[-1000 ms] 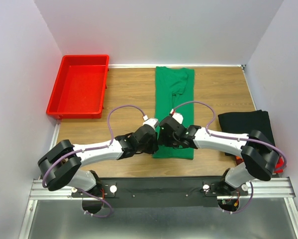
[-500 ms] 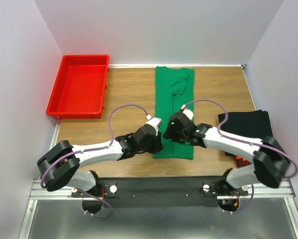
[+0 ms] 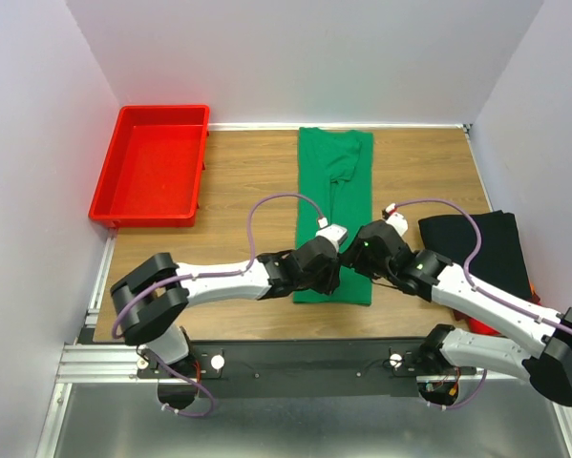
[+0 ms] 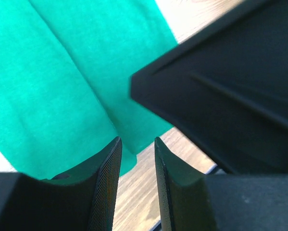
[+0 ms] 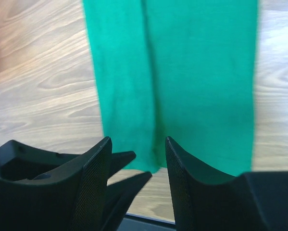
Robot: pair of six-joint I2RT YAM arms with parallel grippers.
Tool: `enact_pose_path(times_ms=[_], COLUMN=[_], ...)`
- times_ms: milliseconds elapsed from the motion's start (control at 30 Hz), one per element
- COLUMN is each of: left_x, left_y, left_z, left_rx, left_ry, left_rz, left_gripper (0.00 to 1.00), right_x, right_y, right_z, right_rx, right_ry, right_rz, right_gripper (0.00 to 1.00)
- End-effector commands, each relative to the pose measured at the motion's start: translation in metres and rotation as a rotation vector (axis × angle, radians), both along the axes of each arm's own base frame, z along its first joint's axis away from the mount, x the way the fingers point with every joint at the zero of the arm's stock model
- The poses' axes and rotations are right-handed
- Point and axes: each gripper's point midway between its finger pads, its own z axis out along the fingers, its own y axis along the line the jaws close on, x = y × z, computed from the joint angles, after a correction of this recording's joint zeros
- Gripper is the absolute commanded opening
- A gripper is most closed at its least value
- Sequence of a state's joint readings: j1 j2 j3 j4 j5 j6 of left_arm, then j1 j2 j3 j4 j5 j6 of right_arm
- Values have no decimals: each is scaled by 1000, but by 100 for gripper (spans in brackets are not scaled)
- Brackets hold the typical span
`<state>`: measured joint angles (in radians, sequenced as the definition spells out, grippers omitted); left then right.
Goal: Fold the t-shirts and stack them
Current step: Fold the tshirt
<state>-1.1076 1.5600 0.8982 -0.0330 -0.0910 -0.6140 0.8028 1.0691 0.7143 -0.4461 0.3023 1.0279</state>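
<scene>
The green t-shirt [image 3: 335,191] lies folded into a long strip down the middle of the table, its near end at the front. Both grippers hover over that near end. My left gripper [image 3: 328,279] is over the middle of the near end, open, with only wood and the shirt's edge [image 4: 127,156] showing between its fingers. My right gripper [image 3: 355,267] is just right of it, open and empty, above the green cloth [image 5: 182,72]. The left gripper's fingers [image 5: 129,166] show in the right wrist view. A folded black t-shirt [image 3: 476,243] lies at the right edge, with a red bit [image 3: 465,307] under it.
A red plastic tray [image 3: 106,191] stands at the far left corner of the table. White walls close the back and both sides. The right arm [image 4: 230,91] fills the upper right of the left wrist view, very close to the left gripper.
The left arm has swung right, carrying its gripper from beside the shirt onto the middle of its near end. The right gripper has shifted right and its arm has stretched out. The shirt lies unchanged.
</scene>
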Motion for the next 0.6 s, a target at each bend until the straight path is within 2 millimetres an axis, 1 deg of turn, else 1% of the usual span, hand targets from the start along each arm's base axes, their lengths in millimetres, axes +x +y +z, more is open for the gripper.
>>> enact_pose_path(times_ms=[0,67,200,367,467,567], left_x=[3,2,7,5,5,3], left_y=[4,2,6,8,10,8], left_z=[-19,-22,-28,-33,-40,-44], left_rx=[120,143,187,215,238,239], left_ry=[-16,-14,-25,-24,-20,-19], left_rz=[28,32,68,70,70,62], left_gripper=[41,40,39,38,37,36], right_x=[-4,-5,-7,-9,-10,-10], right_y=[-22,-24,-28,-32,-32,-32], right_z=[-7,-6,-6,-10,-12,-12], right_rx=[-52,-54,-63,-76,-82,-84], right_ry=[5,6,3,9,15,13], right_rz=[-65,-63,-70,-72,-72,-71], right_gripper=[55,55,55,55,55,55])
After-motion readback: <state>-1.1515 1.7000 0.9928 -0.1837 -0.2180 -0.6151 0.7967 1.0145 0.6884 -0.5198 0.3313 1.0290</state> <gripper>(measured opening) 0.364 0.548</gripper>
